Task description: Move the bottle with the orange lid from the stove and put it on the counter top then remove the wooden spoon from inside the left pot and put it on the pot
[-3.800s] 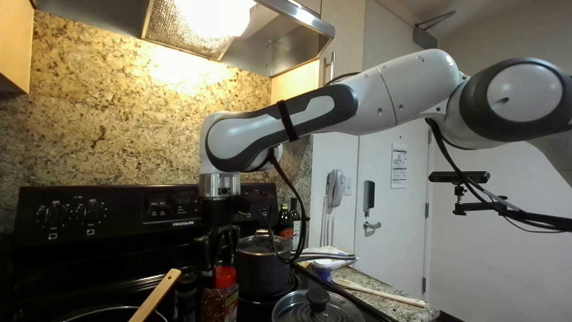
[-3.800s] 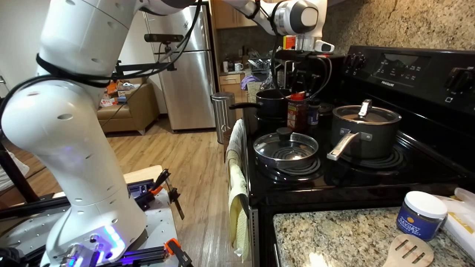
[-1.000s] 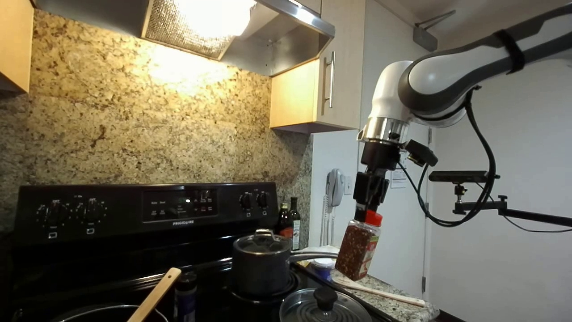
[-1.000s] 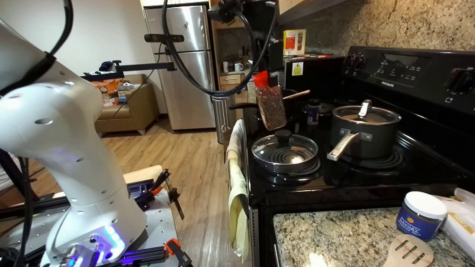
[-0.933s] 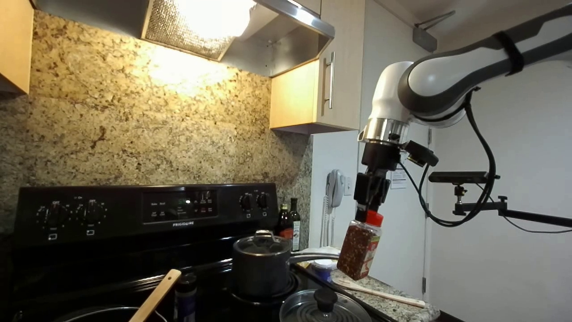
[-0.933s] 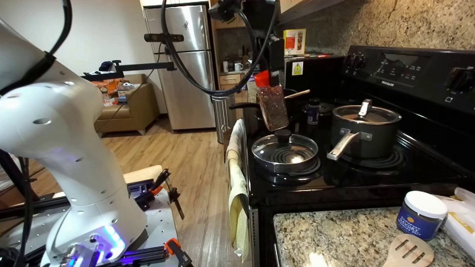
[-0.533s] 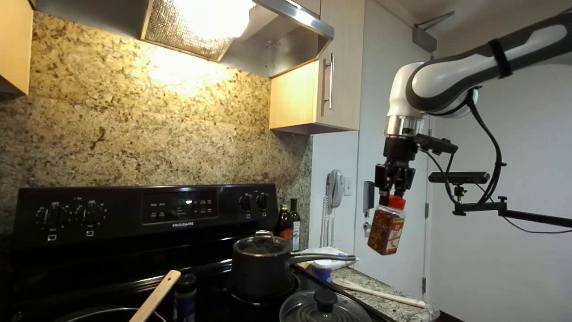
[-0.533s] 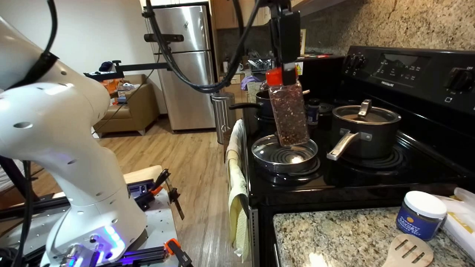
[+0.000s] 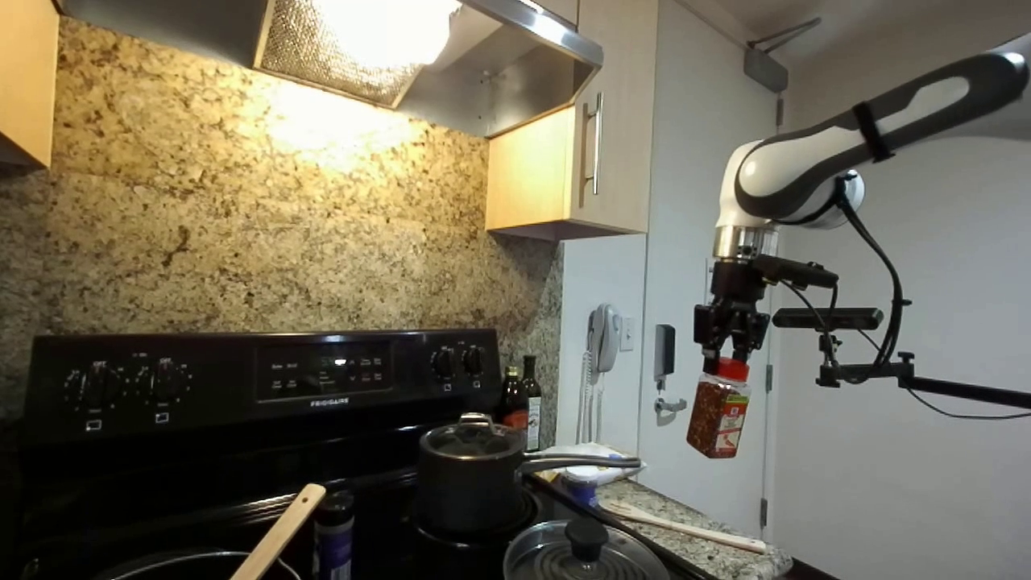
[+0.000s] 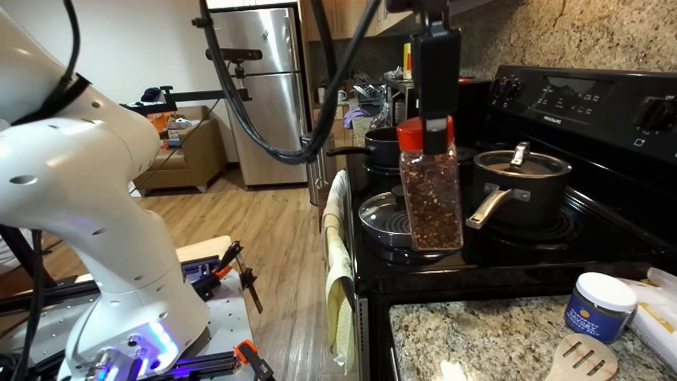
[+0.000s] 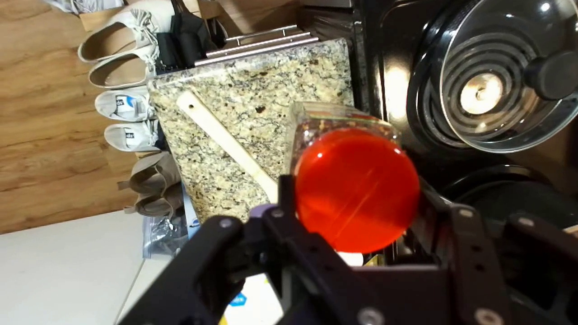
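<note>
The bottle with the orange lid (image 9: 719,419) hangs slightly tilted in my gripper (image 9: 726,358), whose fingers close on its cap. In an exterior view the bottle (image 10: 432,201) appears in front of the glass-lidded pan, above the stove (image 10: 508,270) surface. In the wrist view the cap sits between the fingers, and the bottle overlaps the edge between the counter top (image 11: 257,90) and the stove. The wooden spoon (image 9: 278,532) leans in the left pot (image 9: 205,553), handle up; only the rim shows there. The left pot (image 10: 382,148) also shows behind the bottle, its spoon hidden.
A lidded black pot (image 10: 521,196) and a glass-lidded pan (image 10: 381,217) stand on the stove, with a dark bottle (image 9: 333,540) beside the left pot. On the counter lie a slotted wooden turner (image 10: 582,360), a white-lidded jar (image 10: 600,307) and a white package (image 10: 658,317).
My gripper has lifted the bottle off the stove and carried it past the glass-lidded pan toward the counter. In the last half second the bottle has come a little nearer the counter and hangs more upright.
</note>
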`<state>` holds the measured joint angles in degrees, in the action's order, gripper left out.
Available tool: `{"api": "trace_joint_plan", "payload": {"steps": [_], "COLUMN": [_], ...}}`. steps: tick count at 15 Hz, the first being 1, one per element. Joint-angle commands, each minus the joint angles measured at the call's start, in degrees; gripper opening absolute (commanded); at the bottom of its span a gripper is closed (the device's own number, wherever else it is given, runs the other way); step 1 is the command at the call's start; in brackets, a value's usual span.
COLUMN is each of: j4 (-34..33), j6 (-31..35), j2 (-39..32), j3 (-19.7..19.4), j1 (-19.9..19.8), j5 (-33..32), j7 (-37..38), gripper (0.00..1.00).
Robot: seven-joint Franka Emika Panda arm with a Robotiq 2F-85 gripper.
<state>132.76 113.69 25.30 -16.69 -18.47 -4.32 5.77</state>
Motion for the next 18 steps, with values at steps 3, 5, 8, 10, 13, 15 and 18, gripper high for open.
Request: {"api": "trace_joint_plan", "payload": {"steps": [3,5,8,10,13,15,18], "j4": [1.05,0.84,1.02,1.03,1.03,0.49,-1.31], "j6": [9.00,11.30,10.61,10.76,10.76,11.10,9.41], "j2": [-5.70,-8.11,-8.16,-8.73,-8.73,-9.17,-12.09], "j3": [-0.63,-0.35,-0.21,-0.18,-0.25,0.01,-0.73], "j1": [0.46,0.48,0.57,0.64,0.61,0.42,1.09], "j5": [-1.02,-1.21,0.04,0.05,0.05,-0.08,1.53], "j7": [-5.72,-6.19,-4.73,-4.72,-4.72,-3.10,-5.28], "gripper": [0.36,0.36,0.36,0.61,0.61,0.36,0.36]}}
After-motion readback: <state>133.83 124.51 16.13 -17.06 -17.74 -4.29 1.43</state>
